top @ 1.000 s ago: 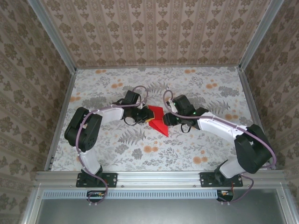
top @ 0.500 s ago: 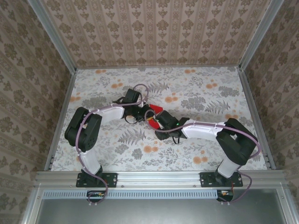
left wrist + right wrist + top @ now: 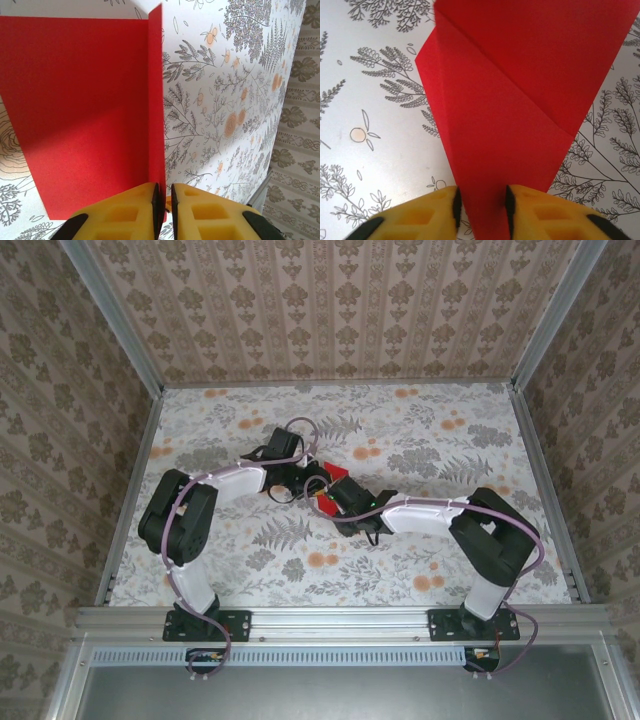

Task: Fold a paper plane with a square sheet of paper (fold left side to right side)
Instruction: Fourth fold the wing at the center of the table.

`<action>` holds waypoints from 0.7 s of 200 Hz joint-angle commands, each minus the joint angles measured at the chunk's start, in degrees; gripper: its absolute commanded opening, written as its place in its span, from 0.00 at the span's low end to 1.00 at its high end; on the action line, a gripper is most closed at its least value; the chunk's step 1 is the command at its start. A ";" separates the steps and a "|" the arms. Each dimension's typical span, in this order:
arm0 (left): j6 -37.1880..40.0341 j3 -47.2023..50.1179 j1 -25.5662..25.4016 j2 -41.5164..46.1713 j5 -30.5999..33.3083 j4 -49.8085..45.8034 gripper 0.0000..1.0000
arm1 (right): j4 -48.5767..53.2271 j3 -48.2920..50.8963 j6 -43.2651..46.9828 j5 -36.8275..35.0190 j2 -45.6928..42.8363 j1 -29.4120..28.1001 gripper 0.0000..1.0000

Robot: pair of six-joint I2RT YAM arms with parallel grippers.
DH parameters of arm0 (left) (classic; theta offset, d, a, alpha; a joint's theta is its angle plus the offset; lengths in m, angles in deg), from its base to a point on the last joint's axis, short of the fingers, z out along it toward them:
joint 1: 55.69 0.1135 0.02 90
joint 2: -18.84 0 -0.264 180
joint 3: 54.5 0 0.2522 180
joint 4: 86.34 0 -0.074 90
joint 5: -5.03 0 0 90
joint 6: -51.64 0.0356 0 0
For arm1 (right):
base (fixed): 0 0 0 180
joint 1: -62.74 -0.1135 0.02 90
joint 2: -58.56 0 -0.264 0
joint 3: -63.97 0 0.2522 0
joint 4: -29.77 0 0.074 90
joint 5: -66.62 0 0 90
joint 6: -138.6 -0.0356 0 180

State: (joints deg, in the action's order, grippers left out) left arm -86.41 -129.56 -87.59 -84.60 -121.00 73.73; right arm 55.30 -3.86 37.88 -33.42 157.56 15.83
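Paper: the square sheet of paper is lying mid-table on the flower-printed table, wedged between the two grippers and already part-folded.
Left gripper: the left gripper is reaching in from the left, and its yellow fingers are slightly apart around a flap of the sheet that is standing on edge.
Right gripper: the right gripper is coming in from the right and a little nearer the bases. Its fingers are standing somewhat apart with red paper filling the gap, and I cannot tell whether they are squeezing it.
Key relation: in the left wrist view the upright flap is rising straight ahead of the fingertips, while the flat part of the sheet is spreading out to the picture's left of it.
Long axis: the raised edge is running directly away from the left fingers, in line with the gripper. In the right wrist view a diagonal crease is crossing the layers ahead of the fingers.
Nearer arm: both are meeting at the sheet in the top view, the left gripper and the right gripper almost touching. The left one is open a little and not holding the flap.
Judgement: the fold is probably depending on the right gripper closing on the paper, with the left gripper releasing that upright flap.
Risk: with the grippers crowding so close, the thin paper may be buckling or skewing off the crease.
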 commanded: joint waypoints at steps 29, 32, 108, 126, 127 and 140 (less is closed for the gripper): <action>0.71 -1.38 0.06 1.68 0.60 -3.03 0.26 | 1.26 -2.44 -0.66 -0.62 0.64 -0.08 0.11; 0.84 -1.30 0.15 1.83 0.75 -3.24 0.26 | 1.34 -2.48 -0.70 -0.51 0.59 -0.10 0.10; 3.32 2.62 3.80 8.47 2.48 -5.07 0.47 | 2.27 -2.12 -3.62 14.96 -0.95 4.52 0.00; 3.06 3.94 4.26 8.78 2.73 -5.08 0.40 | 2.03 -2.27 -5.02 19.76 -0.83 5.84 0.00; 3.05 4.01 4.28 8.78 2.72 -5.08 0.40 | 1.94 -2.27 -5.10 20.09 -0.83 5.94 0.00; 2.54 5.00 4.20 8.33 2.80 -4.54 0.34 | 1.53 -2.27 -6.38 23.45 -0.57 7.17 0.00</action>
State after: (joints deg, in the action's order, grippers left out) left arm -84.53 -126.92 -83.48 -76.75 -118.95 70.05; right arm 55.89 -4.51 34.71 -19.32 157.67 21.27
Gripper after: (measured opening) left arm 0.381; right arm 0.048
